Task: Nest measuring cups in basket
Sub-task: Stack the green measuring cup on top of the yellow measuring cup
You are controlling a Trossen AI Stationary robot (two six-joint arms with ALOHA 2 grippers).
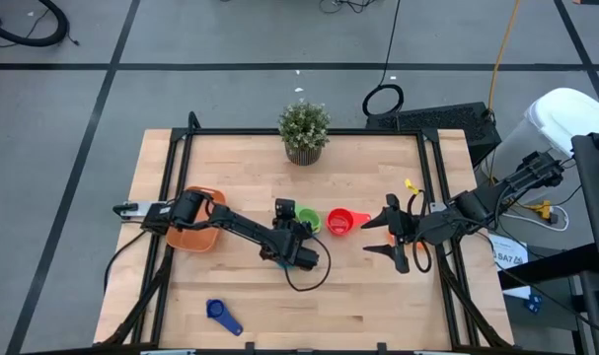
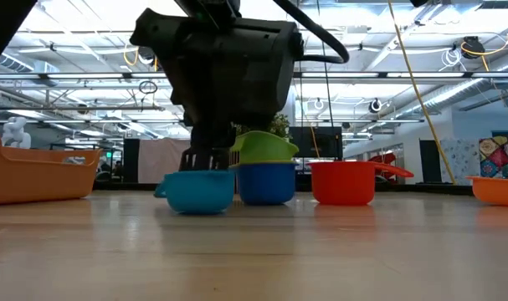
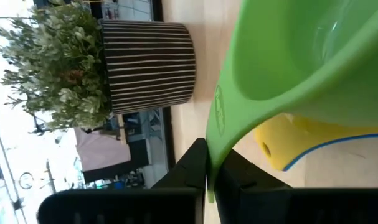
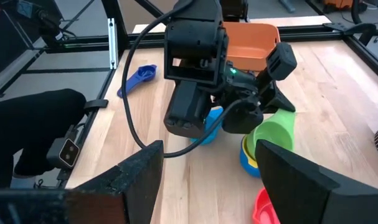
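My left gripper (image 1: 299, 233) reaches over the orange basket (image 1: 195, 235) to mid-table and is shut on a green measuring cup (image 4: 273, 132). The green cup is right over a yellow cup (image 3: 282, 144) that sits nested in a blue cup (image 2: 266, 184). A light blue cup (image 2: 201, 191) stands on the table under the gripper, and a red cup (image 1: 340, 222) stands just right of the stack. A dark blue cup (image 1: 223, 317) lies near the front edge. My right gripper (image 1: 390, 233) hovers open beyond the red cup, holding nothing. My left gripper pinches the green cup's flat handle (image 3: 213, 140) between its two fingers (image 3: 189, 165). The fingers come from the table's front, slanting down. The bowl sits tilted on top of the yellow-and-blue stack (image 4: 248, 155); whether it rests on the stack I cannot tell.
A potted plant (image 1: 304, 133) stands at the table's far edge, behind the cups. A small orange cup (image 2: 496, 191) is at the right, by my right gripper. Bare wood lies along the front between the dark blue cup and the right side.
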